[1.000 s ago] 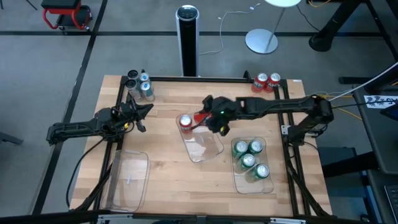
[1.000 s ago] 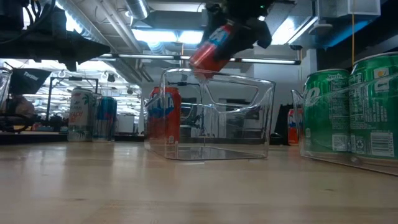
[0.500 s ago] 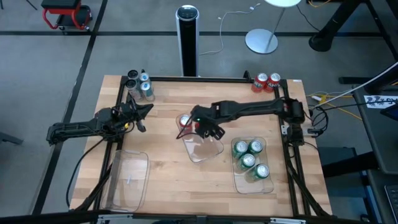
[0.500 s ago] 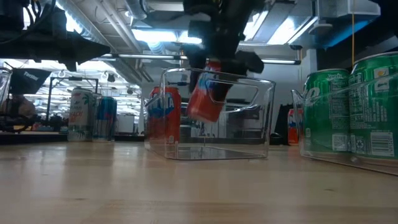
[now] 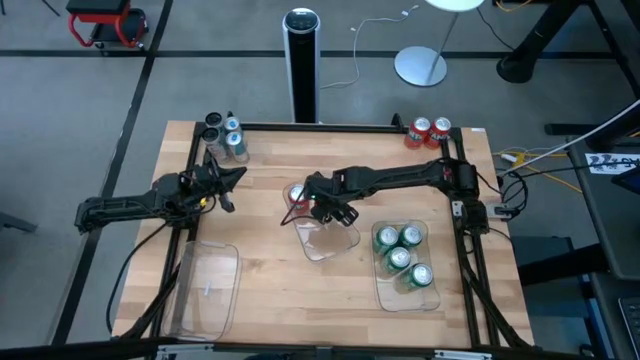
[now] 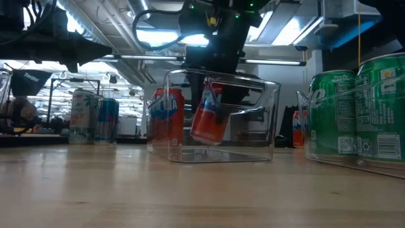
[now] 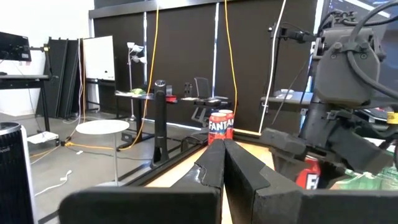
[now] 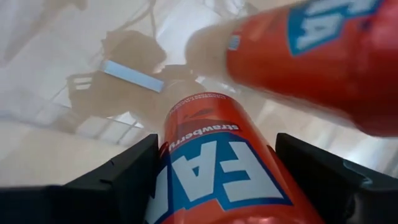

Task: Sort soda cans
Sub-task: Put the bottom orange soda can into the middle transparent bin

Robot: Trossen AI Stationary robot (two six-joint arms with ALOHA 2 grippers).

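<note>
My right gripper (image 5: 312,207) is clamped on a red-and-white can (image 6: 209,119), one finger on each side of it in my right wrist view, and I hold it tilted inside the middle clear tray (image 5: 330,240), its base just above the tray floor in the low view. Just beside it, at the tray's far left corner, stands another red-and-white can (image 6: 168,117), upright; the gap between the two is narrow, while the near part of that tray is bare. The tray walls rise around the held can on all sides, so I reach in from above. To the right, well apart from my gripper, a second clear tray (image 5: 432,297) holds four green cans (image 5: 400,258) packed together. Two more red-and-white cans (image 5: 429,131) stand at the table's far right corner, close to the table (image 5: 270,290) edge. At the far left corner stand the silver and black cans (image 5: 224,137) in a tight group. My left gripper (image 5: 236,177) hangs over the left side of the table, just near of that group, its fingers pressed together and holding nothing. A third clear tray (image 5: 208,290) lies at the near left, with bare wood between it and the middle tray. Beyond the far edge stands a tall black-and-silver cylinder (image 5: 301,60).
</note>
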